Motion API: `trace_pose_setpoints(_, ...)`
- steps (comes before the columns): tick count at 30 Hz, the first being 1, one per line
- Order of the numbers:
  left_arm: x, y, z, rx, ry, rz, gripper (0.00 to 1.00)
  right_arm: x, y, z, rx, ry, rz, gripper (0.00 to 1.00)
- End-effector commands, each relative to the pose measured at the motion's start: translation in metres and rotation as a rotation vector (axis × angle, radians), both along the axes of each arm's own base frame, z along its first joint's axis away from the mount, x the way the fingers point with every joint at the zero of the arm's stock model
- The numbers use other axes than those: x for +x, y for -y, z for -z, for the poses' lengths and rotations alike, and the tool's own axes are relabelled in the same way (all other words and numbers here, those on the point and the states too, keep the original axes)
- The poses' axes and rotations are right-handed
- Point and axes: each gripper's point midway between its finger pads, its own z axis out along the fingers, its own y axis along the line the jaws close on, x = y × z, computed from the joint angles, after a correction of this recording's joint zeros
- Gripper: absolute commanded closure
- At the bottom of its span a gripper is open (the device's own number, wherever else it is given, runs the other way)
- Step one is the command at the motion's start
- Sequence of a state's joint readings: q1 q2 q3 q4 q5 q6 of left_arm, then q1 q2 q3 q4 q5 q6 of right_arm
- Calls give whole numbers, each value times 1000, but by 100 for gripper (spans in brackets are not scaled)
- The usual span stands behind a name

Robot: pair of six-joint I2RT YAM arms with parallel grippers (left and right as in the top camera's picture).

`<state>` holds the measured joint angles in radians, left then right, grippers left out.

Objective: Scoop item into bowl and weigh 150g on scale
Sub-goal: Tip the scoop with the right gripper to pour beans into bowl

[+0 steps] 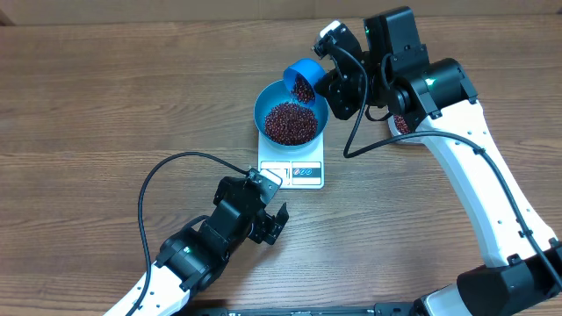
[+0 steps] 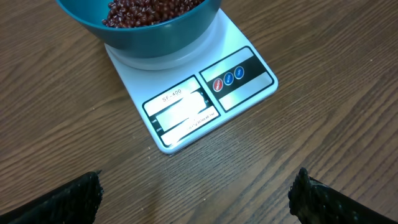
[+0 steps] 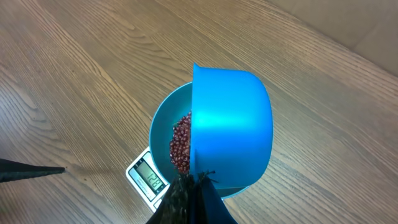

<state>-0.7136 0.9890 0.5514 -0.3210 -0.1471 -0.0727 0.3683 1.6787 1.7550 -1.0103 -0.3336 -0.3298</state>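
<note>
The scoop (image 3: pixel 230 124), pinched in the fully closed right gripper (image 3: pixel 194 190), is tipped just ahead of it, beans (image 1: pixel 291 122) being poured into the bowl (image 1: pixel 262 104) on the scale (image 1: pixel 291 173); a slow trickle to 150 g is likely needed next, the empty left gripper (image 2: pixel 196 193) gaping nearby.

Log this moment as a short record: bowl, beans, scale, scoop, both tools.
bowl: blue, sits on the scale, partly filled
beans: dark red; most in the bowl, some in the scoop
scale: white, on the wooden table; display digits too small to read
scoop: blue, tilted over the bowl's rim
right tool: shut on the scoop
left tool: open, holding nothing, in front of the scale
</note>
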Motion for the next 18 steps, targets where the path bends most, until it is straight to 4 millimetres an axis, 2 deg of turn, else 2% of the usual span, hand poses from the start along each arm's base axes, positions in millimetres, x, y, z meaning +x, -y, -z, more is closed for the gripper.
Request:
trace_pose_setpoints(1,0,0,1,1,-1,-7,1,-2,-3,-27,21,77,-24,96)
trace_pose_setpoints(18,0,0,1,1,-1,-7,0,-1,-3,-27,-1,102,-57,96)
